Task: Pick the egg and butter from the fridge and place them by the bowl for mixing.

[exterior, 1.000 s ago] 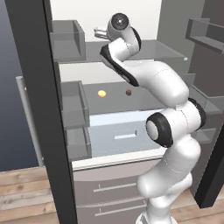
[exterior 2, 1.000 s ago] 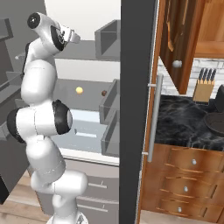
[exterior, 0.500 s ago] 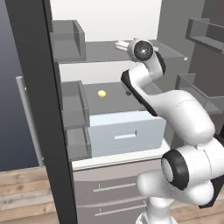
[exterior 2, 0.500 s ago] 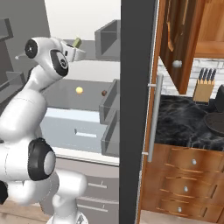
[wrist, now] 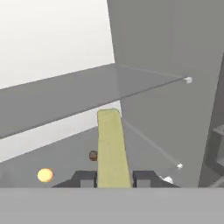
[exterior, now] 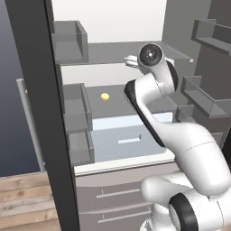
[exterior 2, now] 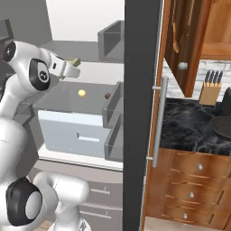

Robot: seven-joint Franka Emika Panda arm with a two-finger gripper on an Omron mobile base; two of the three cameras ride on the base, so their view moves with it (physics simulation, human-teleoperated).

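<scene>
We have the butter (wrist: 113, 146) pinched in the tool (wrist: 113, 178), jaws pressed onto its sides, the block sticking out ahead of the fingertips. Over the last second our arm has come down at the open fridge (exterior: 113, 27) and the hand has dropped from up top to the level of the upper shelf (wrist: 100, 89), butter riding along (a good sign, the grip holds). The egg (exterior: 104, 96) sits on the lower shelf (exterior 2: 67, 97) near its middle, the brown ball (exterior 2: 107, 95) nearer the edge by the door bins. Next, we judge, carry the butter out to the bowl (exterior 2: 223, 126) on the tabletop (exterior 2: 189, 122).
</scene>
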